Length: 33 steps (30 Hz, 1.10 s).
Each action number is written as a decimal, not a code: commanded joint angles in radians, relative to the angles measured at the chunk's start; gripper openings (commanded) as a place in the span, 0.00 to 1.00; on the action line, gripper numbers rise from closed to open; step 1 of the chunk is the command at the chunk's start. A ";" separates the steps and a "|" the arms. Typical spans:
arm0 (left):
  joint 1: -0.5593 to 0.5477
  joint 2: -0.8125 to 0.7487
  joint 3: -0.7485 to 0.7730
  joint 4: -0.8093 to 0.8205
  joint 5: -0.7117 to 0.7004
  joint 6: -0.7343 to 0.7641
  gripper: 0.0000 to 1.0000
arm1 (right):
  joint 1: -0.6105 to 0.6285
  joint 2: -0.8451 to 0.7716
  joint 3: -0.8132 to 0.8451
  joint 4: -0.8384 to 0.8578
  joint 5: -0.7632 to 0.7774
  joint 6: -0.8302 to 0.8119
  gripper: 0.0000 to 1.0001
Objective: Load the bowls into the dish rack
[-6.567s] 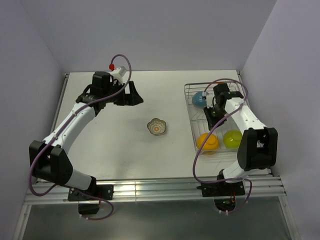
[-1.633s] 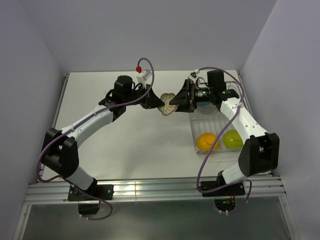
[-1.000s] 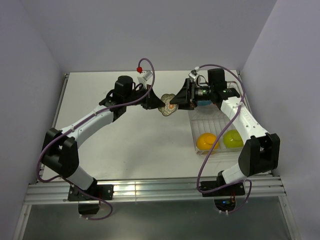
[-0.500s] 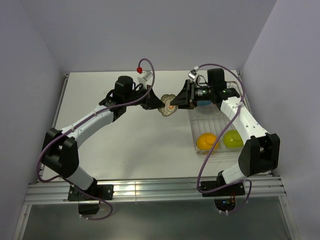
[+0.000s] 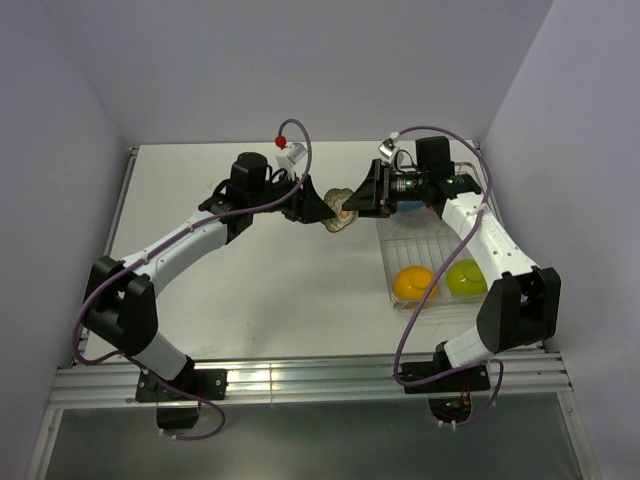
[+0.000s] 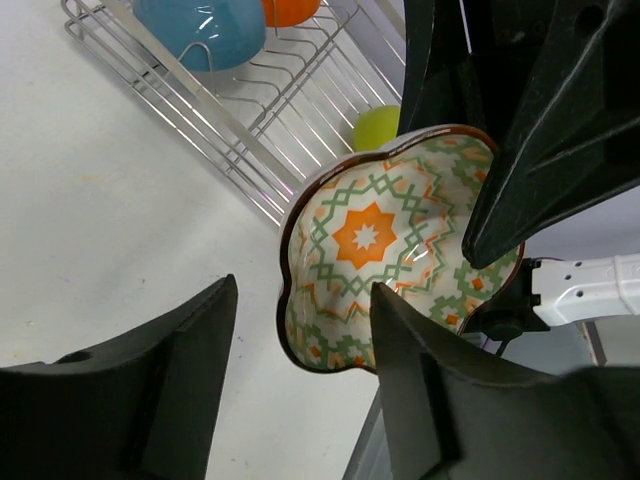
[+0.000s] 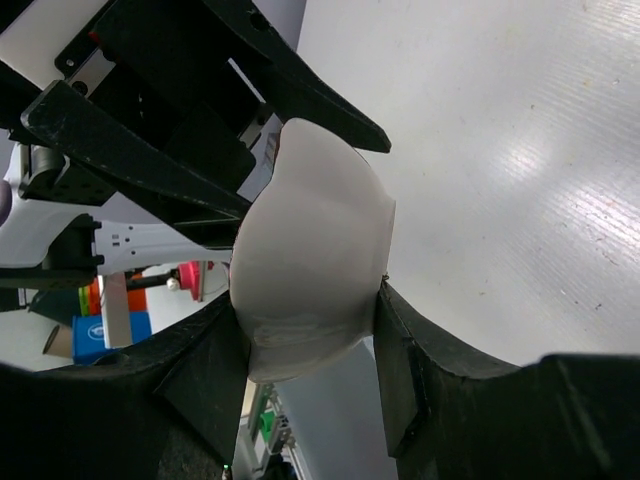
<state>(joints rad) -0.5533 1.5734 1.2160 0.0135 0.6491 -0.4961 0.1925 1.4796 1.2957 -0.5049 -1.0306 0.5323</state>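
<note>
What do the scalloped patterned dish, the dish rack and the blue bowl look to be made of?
The scalloped dish looks like glazed ceramic: glossy glints on the patterned face, plain white underside. The dish rack is thin shiny metal wire, perhaps chromed or stainless. The blue bowl is smooth and glossy with sharp highlights; plastic or glazed ceramic, I cannot tell.

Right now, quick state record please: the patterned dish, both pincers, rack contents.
floral dish: in the air, tilted on edge, between the two arms
right pincer: shut on the floral dish
left pincer: open, fingers either side of the dish, no grip seen
dish rack: holds blue bowl, orange bowl, lime-green bowl
left to load: floral dish
</note>
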 commanded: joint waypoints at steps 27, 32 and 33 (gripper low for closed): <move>0.055 -0.047 0.143 -0.196 -0.072 0.113 1.00 | -0.300 -0.116 0.129 -0.550 0.673 -0.681 0.00; 0.069 -0.047 0.143 -0.191 -0.069 0.097 0.99 | -0.306 -0.093 0.114 -0.546 0.837 -0.689 0.00; 0.069 -0.047 0.143 -0.191 -0.068 0.096 0.99 | -0.307 -0.081 0.111 -0.543 0.881 -0.687 0.00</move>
<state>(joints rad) -0.4919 1.5654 1.3331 -0.1940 0.5781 -0.4049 -0.1059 1.4036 1.3857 -1.0458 -0.3058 -0.1234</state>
